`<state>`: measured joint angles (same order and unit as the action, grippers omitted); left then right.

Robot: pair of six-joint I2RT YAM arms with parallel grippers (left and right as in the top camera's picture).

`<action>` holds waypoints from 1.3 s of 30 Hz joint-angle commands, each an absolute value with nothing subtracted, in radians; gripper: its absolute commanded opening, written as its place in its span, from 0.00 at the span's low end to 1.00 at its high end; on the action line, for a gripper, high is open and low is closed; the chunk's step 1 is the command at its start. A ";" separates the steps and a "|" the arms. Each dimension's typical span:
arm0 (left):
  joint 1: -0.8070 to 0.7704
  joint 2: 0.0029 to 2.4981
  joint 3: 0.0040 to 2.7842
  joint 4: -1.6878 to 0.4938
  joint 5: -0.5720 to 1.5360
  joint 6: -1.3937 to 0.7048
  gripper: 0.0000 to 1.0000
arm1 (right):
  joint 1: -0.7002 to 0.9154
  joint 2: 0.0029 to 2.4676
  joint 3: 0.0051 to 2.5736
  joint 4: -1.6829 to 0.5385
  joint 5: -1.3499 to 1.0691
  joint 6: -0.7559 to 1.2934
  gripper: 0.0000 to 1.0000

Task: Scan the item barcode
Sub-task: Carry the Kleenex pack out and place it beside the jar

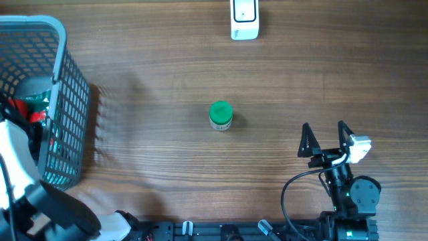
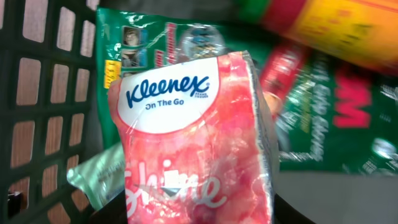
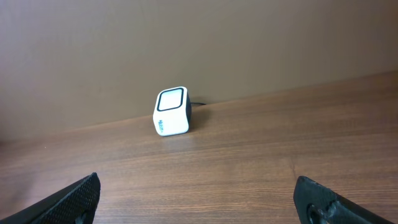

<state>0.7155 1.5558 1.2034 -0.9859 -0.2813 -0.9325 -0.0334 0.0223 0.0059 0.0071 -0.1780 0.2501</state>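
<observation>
Kleenex pack (image 2: 193, 143): pink, upright, inside grey basket (image 1: 67, 100) at left edge of surface (image 1: 147, 167). Gripped low down by left pincer (image 2: 196, 214), fingers mostly hidden behind the pack. Backed by green packet (image 2: 323, 124), with blurred yellow-and-red item (image 2: 336, 25) above. Mid-surface: green-capped bottle (image 1: 221, 115), standing alone. Far edge, right of centre: white scanner (image 1: 244, 20), window facing inward. Near right corner: right pincer (image 1: 326, 137), spread wide and holding nothing, pointed toward scanner, well apart from bottle.
</observation>
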 commanded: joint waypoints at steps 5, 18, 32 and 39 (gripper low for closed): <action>0.612 1.378 1.251 -1.000 -0.243 -0.840 0.46 | -0.025 0.025 0.006 0.012 -0.164 0.263 1.00; 0.587 1.233 1.423 -0.970 -0.191 -0.788 0.47 | -0.025 0.025 0.006 0.012 -0.164 0.263 1.00; 0.289 1.216 1.630 -1.008 0.253 -0.524 0.46 | -0.025 0.025 0.006 0.012 -0.164 0.263 1.00; -0.038 1.245 1.628 -1.161 0.024 -0.523 0.47 | -0.025 0.025 0.006 0.012 -0.164 0.263 1.00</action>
